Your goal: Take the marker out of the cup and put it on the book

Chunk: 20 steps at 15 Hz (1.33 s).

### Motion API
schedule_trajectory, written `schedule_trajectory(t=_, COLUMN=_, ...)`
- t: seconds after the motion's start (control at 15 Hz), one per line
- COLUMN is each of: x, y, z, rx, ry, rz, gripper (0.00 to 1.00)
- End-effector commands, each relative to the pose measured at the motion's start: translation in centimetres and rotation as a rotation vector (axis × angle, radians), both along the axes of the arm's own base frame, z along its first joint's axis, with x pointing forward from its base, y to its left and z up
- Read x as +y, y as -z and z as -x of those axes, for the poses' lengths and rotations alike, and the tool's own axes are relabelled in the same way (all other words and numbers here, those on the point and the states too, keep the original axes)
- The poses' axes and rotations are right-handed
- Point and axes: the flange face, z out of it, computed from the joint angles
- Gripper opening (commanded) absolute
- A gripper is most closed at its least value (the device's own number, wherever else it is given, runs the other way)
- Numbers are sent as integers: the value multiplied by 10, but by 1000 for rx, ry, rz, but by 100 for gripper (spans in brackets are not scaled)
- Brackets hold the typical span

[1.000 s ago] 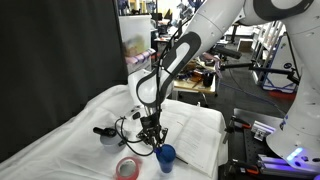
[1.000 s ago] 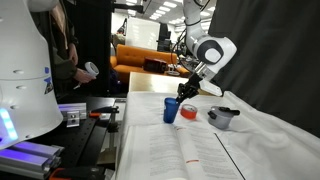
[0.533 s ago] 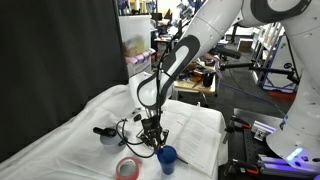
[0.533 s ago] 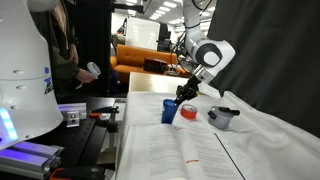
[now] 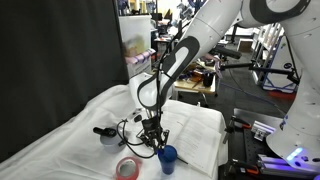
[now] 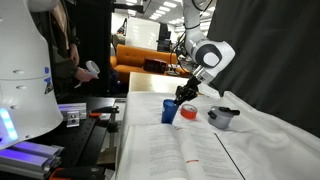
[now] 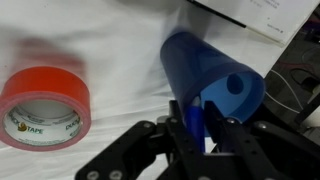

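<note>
A blue cup (image 7: 215, 75) stands on the white cloth beside the open book (image 5: 197, 130); it shows in both exterior views (image 5: 166, 157) (image 6: 170, 111). My gripper (image 7: 195, 128) is part open around a blue marker (image 7: 193, 120), upright between the fingers right at the cup's near rim. I cannot tell whether the marker's tip is still inside the cup. In the exterior views the gripper (image 5: 152, 141) (image 6: 184, 98) hangs just above and beside the cup. The book (image 6: 180, 150) (image 7: 270, 15) lies open with white pages.
A red tape roll (image 7: 45, 105) (image 5: 127, 168) (image 6: 188, 114) lies on the cloth close to the cup. A small grey pot with a handle (image 5: 107, 134) (image 6: 223, 117) sits a little farther off. A black curtain hangs behind the table.
</note>
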Motion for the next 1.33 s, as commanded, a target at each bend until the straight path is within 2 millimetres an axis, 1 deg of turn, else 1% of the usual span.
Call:
schedule_trajectory(t=0.0, x=0, y=0, z=-1, rx=1, ry=0, rz=0, gripper=32)
schedule_trajectory(t=0.6, x=0, y=0, z=-1, rx=0, ry=0, rz=0, gripper=32)
schedule_trajectory(t=0.67, x=0, y=0, z=-1, rx=0, ry=0, rz=0, gripper=57)
schedule_trajectory(t=0.73, x=0, y=-1, z=-2, rx=-3, ry=-1, rz=1, gripper=58)
schedule_trajectory(t=0.87, x=-1, y=-5, z=-5, rx=-12, ry=2, rz=0, gripper=70)
schedule_trajectory(t=1.0, x=-2, y=-8, z=-7, rx=-19, ry=3, rz=0, gripper=86)
schedule_trajectory(t=1.13, x=-2, y=-10, z=-9, rx=-21, ry=4, rz=-1, gripper=100)
schedule_trajectory(t=1.27, x=-1, y=-12, z=-10, rx=-22, ry=3, rz=-2, gripper=100)
